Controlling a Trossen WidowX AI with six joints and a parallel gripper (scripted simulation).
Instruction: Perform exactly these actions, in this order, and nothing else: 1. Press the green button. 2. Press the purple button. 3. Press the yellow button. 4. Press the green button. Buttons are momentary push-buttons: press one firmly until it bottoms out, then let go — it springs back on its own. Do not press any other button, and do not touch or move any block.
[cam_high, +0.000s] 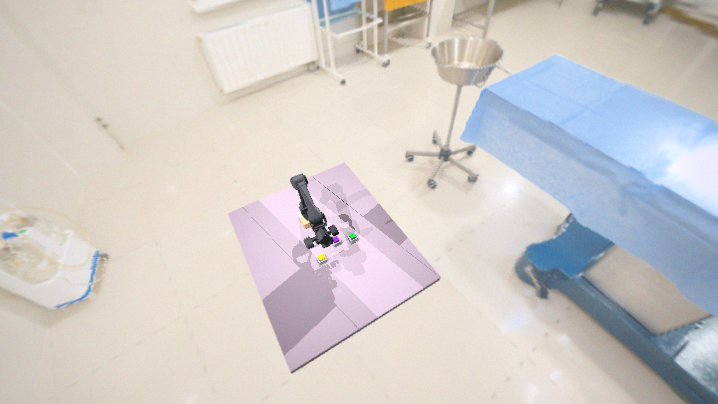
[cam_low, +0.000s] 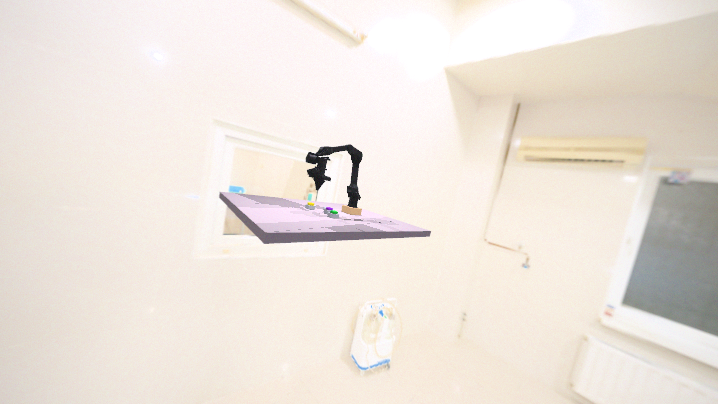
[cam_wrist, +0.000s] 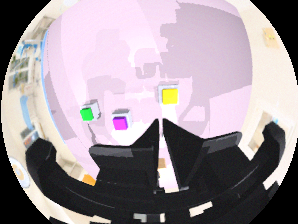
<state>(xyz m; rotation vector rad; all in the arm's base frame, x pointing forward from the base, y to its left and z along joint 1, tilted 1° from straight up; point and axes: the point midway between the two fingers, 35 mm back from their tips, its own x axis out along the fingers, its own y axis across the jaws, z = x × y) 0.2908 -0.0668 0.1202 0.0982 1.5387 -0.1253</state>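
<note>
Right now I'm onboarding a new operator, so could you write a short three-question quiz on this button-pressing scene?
1. True or false: the end effector is shut and holds nothing.
2. Multiple choice: in the wrist view, which button lies just ahead of the fingertips? A) green button B) purple button C) yellow button
3. Short answer: in the top view, which button sits between the other two?

Key
1. True; the fingers stand almost together with nothing between them.
2. C; the yellow button sits just past the tips, the other two off to the left.
3. The purple button.
</note>
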